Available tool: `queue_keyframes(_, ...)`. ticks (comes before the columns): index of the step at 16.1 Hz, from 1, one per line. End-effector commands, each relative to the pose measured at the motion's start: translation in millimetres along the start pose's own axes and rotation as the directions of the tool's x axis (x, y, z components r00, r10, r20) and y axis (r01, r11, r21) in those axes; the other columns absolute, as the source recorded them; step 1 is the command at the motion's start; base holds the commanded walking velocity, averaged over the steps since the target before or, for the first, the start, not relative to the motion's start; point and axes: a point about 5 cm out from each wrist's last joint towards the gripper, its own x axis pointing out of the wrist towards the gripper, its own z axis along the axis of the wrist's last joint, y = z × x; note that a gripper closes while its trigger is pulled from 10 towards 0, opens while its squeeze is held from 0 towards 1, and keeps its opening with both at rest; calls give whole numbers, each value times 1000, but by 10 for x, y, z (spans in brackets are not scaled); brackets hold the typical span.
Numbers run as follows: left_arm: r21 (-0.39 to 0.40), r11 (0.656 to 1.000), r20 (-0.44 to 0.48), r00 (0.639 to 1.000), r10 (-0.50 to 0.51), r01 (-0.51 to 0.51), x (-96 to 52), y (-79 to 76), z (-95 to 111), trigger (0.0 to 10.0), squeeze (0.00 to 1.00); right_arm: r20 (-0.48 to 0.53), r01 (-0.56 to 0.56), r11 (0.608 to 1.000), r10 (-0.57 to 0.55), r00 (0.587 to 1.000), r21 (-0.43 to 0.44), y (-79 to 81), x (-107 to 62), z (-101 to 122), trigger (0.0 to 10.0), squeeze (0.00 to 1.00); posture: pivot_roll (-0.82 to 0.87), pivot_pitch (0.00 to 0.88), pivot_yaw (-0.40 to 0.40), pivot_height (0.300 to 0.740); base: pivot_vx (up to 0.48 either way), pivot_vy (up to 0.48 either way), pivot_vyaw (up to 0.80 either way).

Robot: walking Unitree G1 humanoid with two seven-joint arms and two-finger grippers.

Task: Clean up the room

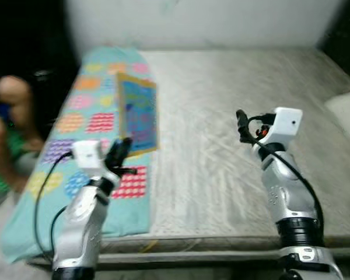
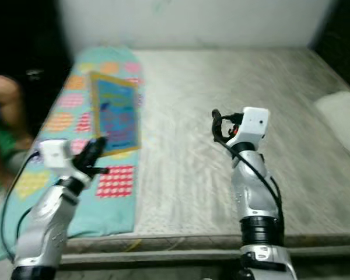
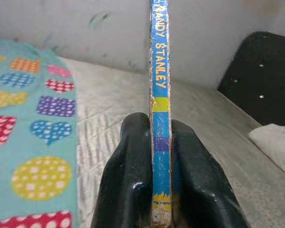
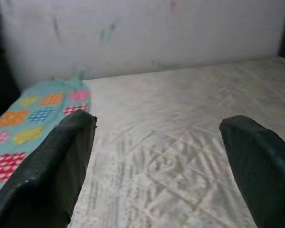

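Both silver arms raised in front of the robot.

The left gripper is pinched tight, its two black fingers pressed flat against either face of a thin book held edge-up. The right gripper hovers with its fingers spread wide and nothing between them (wrist bent, cable looping down the forearm), well apart from the left.

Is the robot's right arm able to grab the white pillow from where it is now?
Probably yes. The right gripper is open and empty above the bare mattress, and nothing lies between it and the white pillow off to its right.
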Motion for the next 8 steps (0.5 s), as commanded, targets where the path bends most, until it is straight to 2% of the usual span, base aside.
queue_keyframes(1,39,997,24,998,65,-66,-48,159,70,3804,0,11,-28,1000,28,1000,0,121,27,12,10000,0,28,0,29,740,0,0,0)
queue_keyframes(2,36,996,10,997,80,-80,-38,181,52,9176,0,10,-11,1000,11,1000,-9,107,25,-9,10000,0,27,0,31,740,0,0,0)
queue_keyframes(3,43,993,-1,994,111,-111,-28,226,29,10000,0,8,-5,1000,5,1000,-18,95,16,-30,10000,0,28,0,30,740,0,0,0)
queue_keyframes(5,7,988,-4,988,152,-152,-25,322,-7,10000,0,-8,6,999,-7,1000,-37,46,-23,-115,10000,0,33,0,27,740,0,0,0)
queue_keyframes(7,32,977,2,977,213,-213,-47,407,-13,10000,0,-18,14,999,-15,1000,-51,17,-49,-160,10000,0,32,0,23,740,0,0,0)
queue_keyframes(8,-1,978,-8,978,211,-211,-72,432,-49,10000,0,-26,20,998,-21,999,-51,0,-75,-201,10000,0,26,0,17,740,0,0,0)
